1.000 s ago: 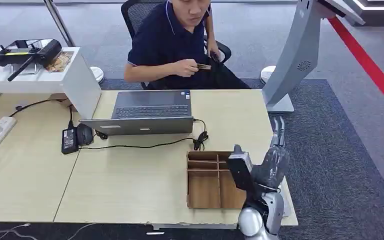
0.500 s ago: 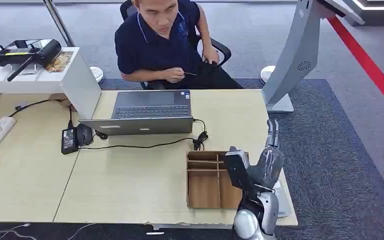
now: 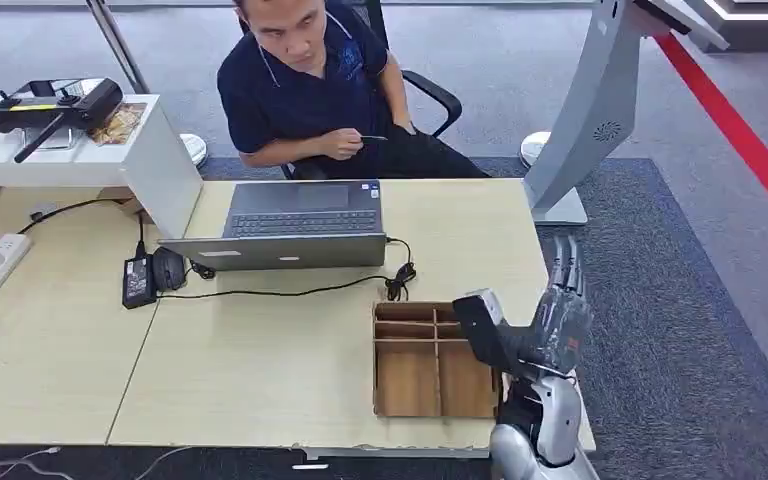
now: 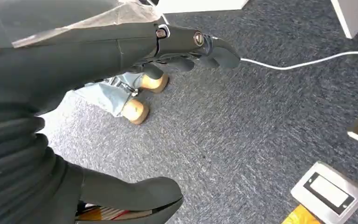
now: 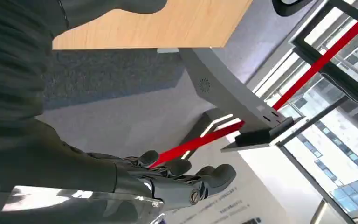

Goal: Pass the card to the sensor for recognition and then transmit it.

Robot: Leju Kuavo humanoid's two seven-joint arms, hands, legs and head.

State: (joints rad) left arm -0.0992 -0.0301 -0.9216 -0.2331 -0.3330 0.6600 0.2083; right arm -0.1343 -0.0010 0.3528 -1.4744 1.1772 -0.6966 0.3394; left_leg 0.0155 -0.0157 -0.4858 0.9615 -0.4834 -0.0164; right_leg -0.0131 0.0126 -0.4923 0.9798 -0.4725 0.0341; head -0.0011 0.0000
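Card (image 3: 372,137) is not with the robot: the seated person (image 3: 305,85) behind the desk (image 3: 260,370) pinches it edge-on in one hand, above the far side of the laptop (image 3: 295,225), well apart from either robot hand. Right hand (image 3: 560,300) is raised over the desk's right end, just beside the wooden divider tray (image 3: 425,360), fingers extended and pointing toward the grey kiosk stand (image 3: 595,110); the right wrist view shows the fingers (image 5: 186,179) straight, spread slightly, nothing in them, so released. Left hand (image 4: 121,46) hangs over carpet, thumb (image 4: 135,193) apart from the fingers, nothing held, also released. Judgement on the card: thin, rigid, very light, smooth faces, so likely slippery and easy to twist out of a loose pinch. Not fragile, but it will flex if squeezed across the faces near the middle. Best hold looks like a thumb-against-finger pinch on 1 short end, flat on both faces, leaving most of the length free to present to the sensor. Sensor location I cannot tell for certain; the kiosk stand is the likely candidate. Handover not yet done; right hand is the closer of the 2.
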